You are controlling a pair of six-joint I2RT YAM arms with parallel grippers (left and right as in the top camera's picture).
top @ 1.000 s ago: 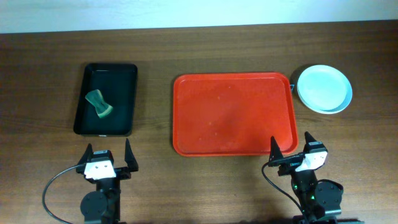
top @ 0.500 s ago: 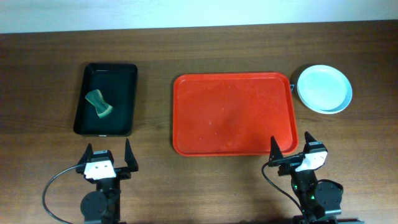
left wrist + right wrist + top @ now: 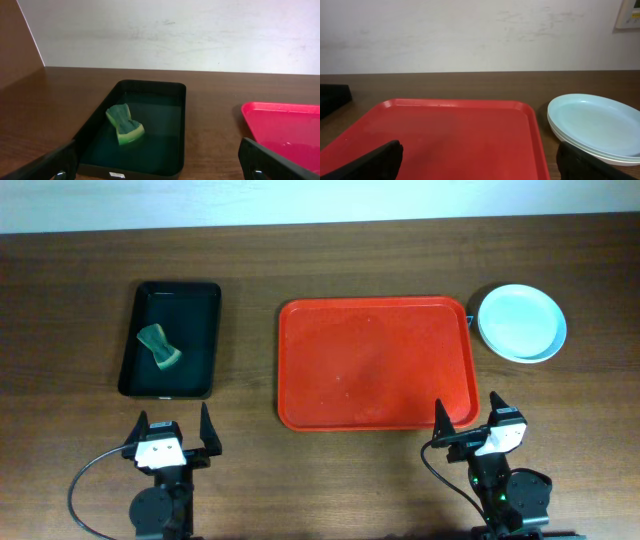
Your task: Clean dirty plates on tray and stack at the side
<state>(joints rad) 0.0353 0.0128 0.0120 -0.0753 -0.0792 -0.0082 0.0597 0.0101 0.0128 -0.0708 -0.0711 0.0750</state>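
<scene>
The red tray [image 3: 376, 362] lies at the table's middle with nothing on it; it also shows in the right wrist view [image 3: 445, 137] and at the right edge of the left wrist view [image 3: 287, 125]. The pale mint plates [image 3: 521, 322] sit in a stack on the table right of the tray, also seen in the right wrist view [image 3: 595, 122]. My left gripper [image 3: 172, 435] is open and empty at the front left, its fingers [image 3: 160, 162] spread wide. My right gripper [image 3: 466, 420] is open and empty at the front right, its fingers [image 3: 480, 160] over the tray's near edge.
A black tray [image 3: 170, 340] stands at the left with a green sponge [image 3: 159, 347] in it; both show in the left wrist view, the tray [image 3: 175, 100] and the sponge [image 3: 124, 125]. A white wall runs behind the table.
</scene>
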